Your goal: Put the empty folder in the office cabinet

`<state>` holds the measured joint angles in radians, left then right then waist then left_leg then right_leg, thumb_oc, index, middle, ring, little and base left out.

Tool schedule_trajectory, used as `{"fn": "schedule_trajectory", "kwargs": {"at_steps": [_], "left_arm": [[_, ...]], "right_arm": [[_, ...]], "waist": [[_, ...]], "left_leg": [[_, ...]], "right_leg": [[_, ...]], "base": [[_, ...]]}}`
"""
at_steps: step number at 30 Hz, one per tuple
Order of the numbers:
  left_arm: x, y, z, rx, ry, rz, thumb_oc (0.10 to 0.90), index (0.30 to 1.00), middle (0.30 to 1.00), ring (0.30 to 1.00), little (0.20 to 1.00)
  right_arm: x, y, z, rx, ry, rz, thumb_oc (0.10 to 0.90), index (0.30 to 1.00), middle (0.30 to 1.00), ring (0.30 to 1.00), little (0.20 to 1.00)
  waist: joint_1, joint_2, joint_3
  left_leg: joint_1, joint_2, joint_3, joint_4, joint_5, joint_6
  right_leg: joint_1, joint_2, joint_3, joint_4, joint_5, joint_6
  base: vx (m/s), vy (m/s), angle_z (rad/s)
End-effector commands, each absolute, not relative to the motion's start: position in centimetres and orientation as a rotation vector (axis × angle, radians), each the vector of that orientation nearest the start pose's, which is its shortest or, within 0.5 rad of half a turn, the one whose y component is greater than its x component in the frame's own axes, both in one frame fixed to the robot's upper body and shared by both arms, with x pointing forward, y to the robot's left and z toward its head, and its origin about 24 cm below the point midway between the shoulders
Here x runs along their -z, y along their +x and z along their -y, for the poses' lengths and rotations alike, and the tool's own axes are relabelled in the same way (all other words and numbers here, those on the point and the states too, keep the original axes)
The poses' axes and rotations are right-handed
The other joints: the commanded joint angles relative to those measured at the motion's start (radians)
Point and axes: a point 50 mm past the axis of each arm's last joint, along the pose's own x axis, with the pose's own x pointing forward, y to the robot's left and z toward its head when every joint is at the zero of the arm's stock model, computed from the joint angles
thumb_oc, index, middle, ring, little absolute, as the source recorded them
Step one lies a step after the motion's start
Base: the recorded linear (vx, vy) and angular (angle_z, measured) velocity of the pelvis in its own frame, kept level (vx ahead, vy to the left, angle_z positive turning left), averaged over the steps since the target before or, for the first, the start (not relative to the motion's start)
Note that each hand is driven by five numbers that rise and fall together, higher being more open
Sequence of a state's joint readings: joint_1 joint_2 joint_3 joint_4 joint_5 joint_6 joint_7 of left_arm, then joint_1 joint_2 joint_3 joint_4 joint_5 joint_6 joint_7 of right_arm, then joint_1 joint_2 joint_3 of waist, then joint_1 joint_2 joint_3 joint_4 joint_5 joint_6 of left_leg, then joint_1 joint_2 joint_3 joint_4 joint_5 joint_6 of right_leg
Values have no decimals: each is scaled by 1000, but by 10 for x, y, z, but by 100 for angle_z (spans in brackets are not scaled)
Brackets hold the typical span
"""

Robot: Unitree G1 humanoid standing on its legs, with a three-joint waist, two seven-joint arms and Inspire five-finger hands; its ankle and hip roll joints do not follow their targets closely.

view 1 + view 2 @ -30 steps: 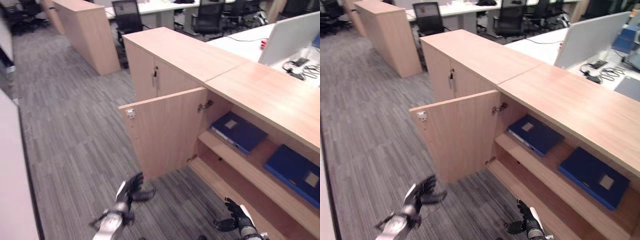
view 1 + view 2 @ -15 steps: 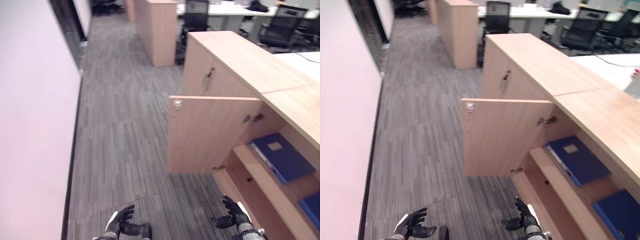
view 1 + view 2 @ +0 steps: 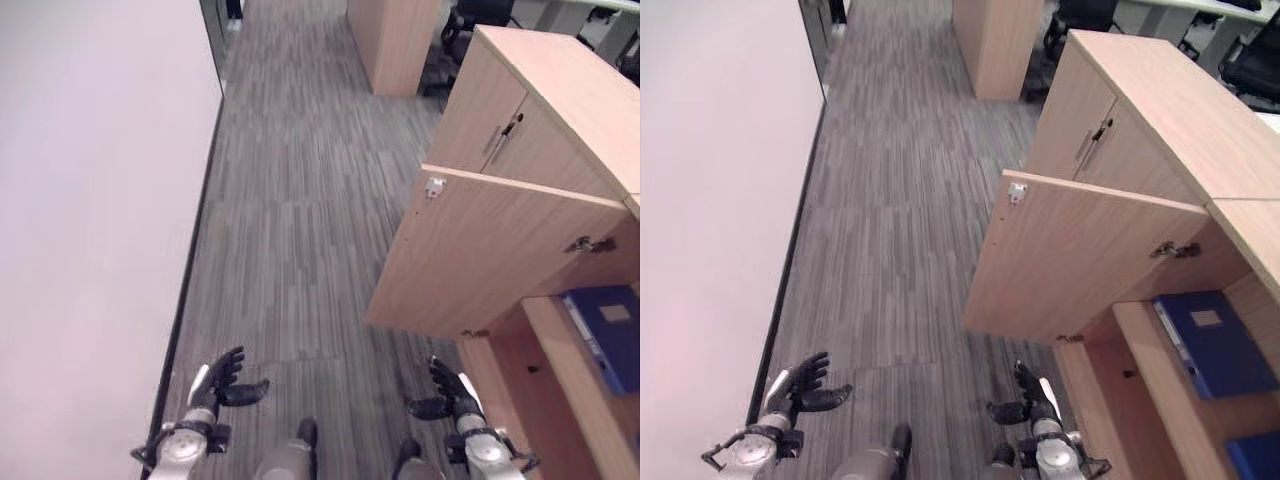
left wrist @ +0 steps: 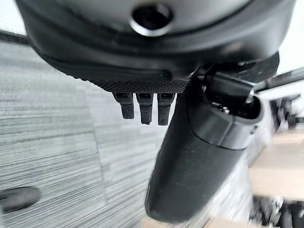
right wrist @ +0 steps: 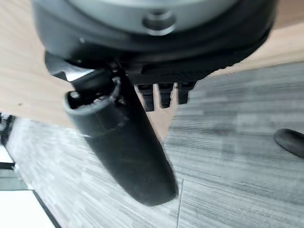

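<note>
**Both hands empty over the carpet, cabinet door open**

Whole picture swung since a second ago, a camera move and not a move of the things: white wall (image 3: 90,200) now along the view's left, wooden cabinet (image 3: 1160,110) pushed to the right edge. Hands lower and slightly farther apart than before, held over the grey carpet (image 3: 290,200), the right one close beside the cabinet.

Left hand (image 3: 218,382) with fingers spread and relaxed, thumb out, holding nothing. Right hand (image 3: 447,389) likewise loose and empty; fingers straight past the thumb in both eye views.

Cabinet door (image 3: 1080,255) swung wide, edge toward the carpet. Blue folder (image 3: 1212,342) lying flat on the upper shelf (image 3: 1140,360) just inside the opening, a pale label on its cover; cut off by the right edge in the left eye view. Corner of a second blue folder (image 3: 1255,456) at the frame's lower right, mostly cropped. Whether either folder is empty: cannot tell
</note>
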<state>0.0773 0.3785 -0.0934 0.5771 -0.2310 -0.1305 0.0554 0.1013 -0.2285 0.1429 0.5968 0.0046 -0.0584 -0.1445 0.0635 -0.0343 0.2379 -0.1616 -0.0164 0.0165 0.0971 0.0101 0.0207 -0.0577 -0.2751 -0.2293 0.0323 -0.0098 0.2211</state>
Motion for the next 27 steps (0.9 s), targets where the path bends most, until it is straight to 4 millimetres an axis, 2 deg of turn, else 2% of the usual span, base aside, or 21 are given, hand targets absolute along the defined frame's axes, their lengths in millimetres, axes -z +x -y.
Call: {"fn": "schedule_trajectory", "kwargs": {"at_steps": [1,5,6,9,10,13,16,19,21,22,23,24,25,26,27], "left_arm": [[51,202,-241,-101,163,-371,800,900,900,900,900],[54,199,-235,-97,124,-379,800,900,900,900,900],[56,199,-231,-81,107,-384,800,900,900,900,900],[56,201,-226,-59,105,-381,800,900,900,900,900],[55,202,-222,-39,105,-375,800,900,900,900,900],[54,203,-221,-30,100,-372,800,900,900,900,900],[54,204,-218,-23,92,-370,800,900,900,900,900],[55,203,-216,-21,90,-376,800,900,900,900,900],[55,204,-214,-18,85,-372,800,900,900,900,900],[55,204,-213,-17,86,-373,800,900,900,900,900],[55,204,-213,-17,87,-373,800,900,900,900,900],[56,204,-211,-13,85,-374,800,900,900,900,900],[57,203,-211,-8,100,-383,800,900,900,900,900],[57,203,-211,-7,100,-384,800,900,900,900,900],[55,204,-213,-7,114,-373,800,900,900,900,900]], "right_arm": [[77,185,233,159,-325,-531,800,900,900,900,900],[76,181,241,163,-339,-538,800,900,900,900,900],[74,181,247,168,-351,-537,800,900,900,900,900],[72,181,253,180,-358,-531,800,900,900,900,900],[70,181,258,189,-365,-527,800,900,900,900,900],[69,180,260,189,-366,-525,800,900,900,900,900],[68,179,261,182,-372,-517,800,900,900,900,900],[65,179,265,180,-393,-514,800,900,900,900,900],[65,180,266,172,-406,-514,800,900,900,900,900],[64,181,267,173,-418,-515,800,900,900,900,900],[64,181,267,173,-419,-515,800,900,900,900,900],[65,181,266,165,-424,-519,800,900,900,900,900],[65,181,268,169,-437,-522,800,900,900,900,900],[65,180,268,170,-437,-522,800,900,900,900,900],[66,182,265,154,-444,-526,800,900,900,900,900]], "waist": [[-30,18,-65],[-57,40,-76],[-73,56,-76],[-90,70,-75],[-103,83,-78],[-115,95,-79],[-120,96,-62],[-119,82,-41],[-117,79,-31],[-109,71,-28],[-105,71,-29],[-92,78,-34],[-84,81,-30],[-82,80,-31],[-70,81,-35]], "left_leg": [[313,100,-48,-184,-114,-110],[338,121,-48,-184,-113,-120],[348,139,-47,-173,-105,-131],[343,154,-41,-144,-104,-147],[336,169,-29,-111,-96,-162],[316,193,-13,-33,-49,-189],[263,192,-18,101,26,-210],[199,168,-61,254,64,-207],[159,155,-70,242,41,-188],[126,129,-85,193,-11,-168],[129,128,-81,197,-20,-165],[120,107,-121,61,-32,-148],[79,92,-140,14,-7,-141],[84,91,-139,7,-7,-140],[73,76,-159,-65,19,-139]], "right_leg": [[-41,-8,9,-69,147,36],[-28,19,37,-45,121,17],[-21,35,39,-26,93,-2],[-13,52,39,-14,65,-21],[4,67,30,-16,43,-35],[38,97,21,-26,11,-58],[78,117,27,-46,-7,-84],[119,118,47,-84,-15,-101],[130,112,68,-99,-18,-95],[129,105,85,-104,-15,-88],[130,104,89,-102,-20,-86],[133,115,116,-106,-28,-81],[140,124,127,-110,-27,-80],[140,123,128,-109,-32,-80],[143,140,163,-112,-37,-76]], "base": [[254,-177,85],[176,-144,11],[97,-111,-5],[125,-173,-1],[143,-195,5],[115,-161,-2],[80,-143,-10],[98,-101,-11],[113,-20,-14],[116,15,-12],[170,46,-24],[150,59,-34],[147,47,-39],[110,5,-29],[67,-6,-28]]}}
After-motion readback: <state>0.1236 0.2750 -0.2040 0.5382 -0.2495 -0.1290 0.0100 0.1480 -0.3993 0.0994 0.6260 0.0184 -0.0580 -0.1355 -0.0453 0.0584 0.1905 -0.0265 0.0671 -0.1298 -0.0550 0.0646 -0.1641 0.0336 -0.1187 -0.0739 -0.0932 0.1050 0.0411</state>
